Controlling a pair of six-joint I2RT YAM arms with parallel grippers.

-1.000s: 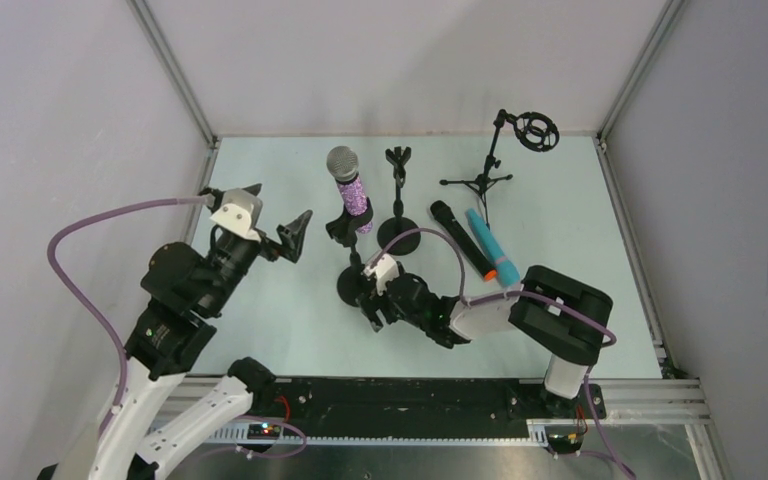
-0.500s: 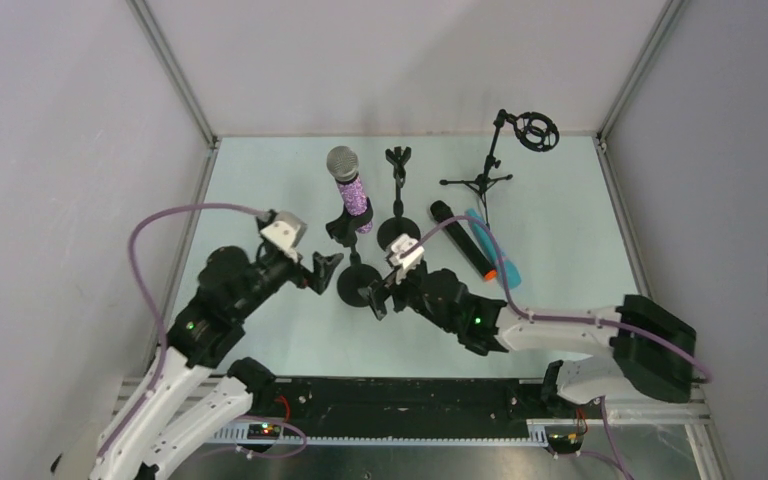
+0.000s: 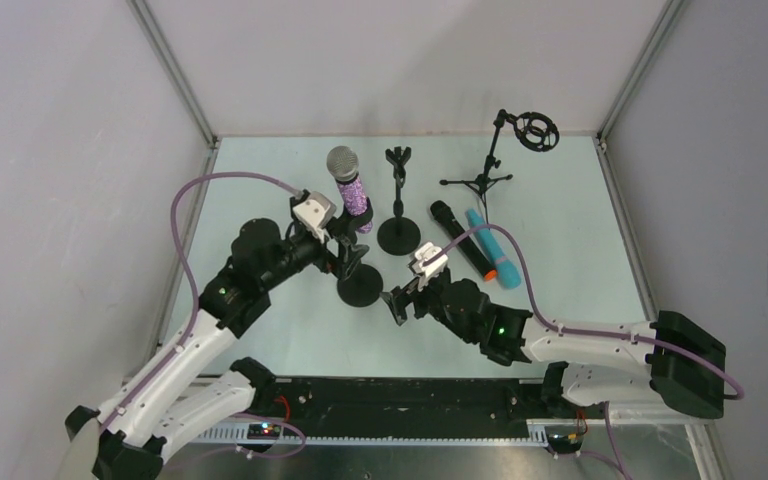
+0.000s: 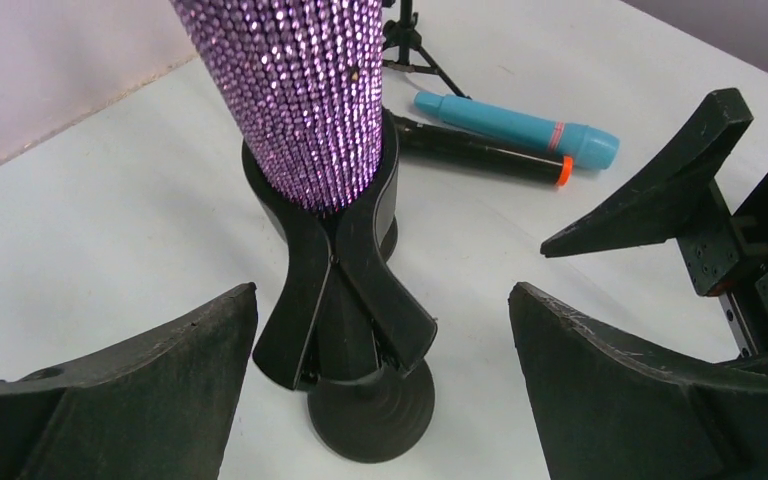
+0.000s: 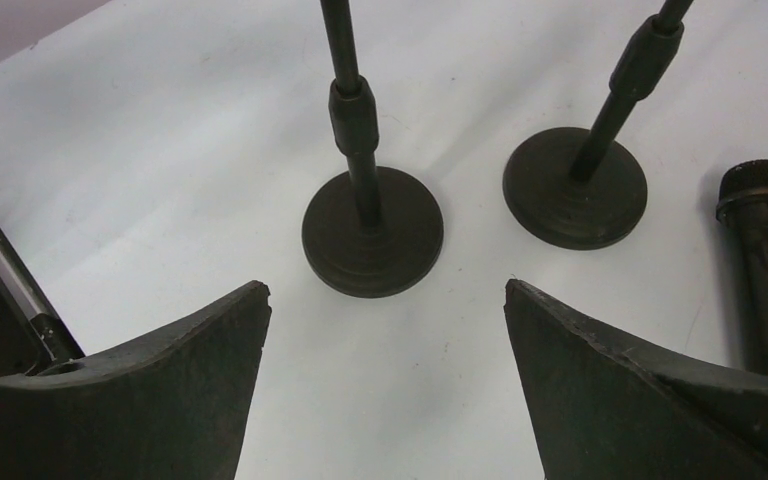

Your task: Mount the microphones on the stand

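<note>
The purple glittery microphone (image 3: 348, 190) (image 4: 300, 90) stands upright in the clip (image 4: 345, 290) of the near stand, whose round base (image 3: 360, 285) (image 5: 372, 232) rests on the table. My left gripper (image 3: 345, 252) (image 4: 382, 290) is open, with one finger on each side of that clip and not touching it. My right gripper (image 3: 398, 302) (image 5: 387, 290) is open and empty, well above the table just right of the base. The black microphone with the orange end (image 3: 460, 238) (image 4: 480, 160) and the teal microphone (image 3: 493, 248) (image 4: 515, 128) lie side by side on the table to the right.
A second round-base stand (image 3: 398, 236) (image 5: 575, 188) with an empty clip (image 3: 397, 160) stands behind the near stand. A tripod stand (image 3: 480, 182) with a ring mount (image 3: 537, 130) is at the back right. Frame posts and walls edge the table.
My left arm has swung right from the left side of the table to the purple microphone's stand. My right gripper has drawn back to the right from the base, a little wider.
</note>
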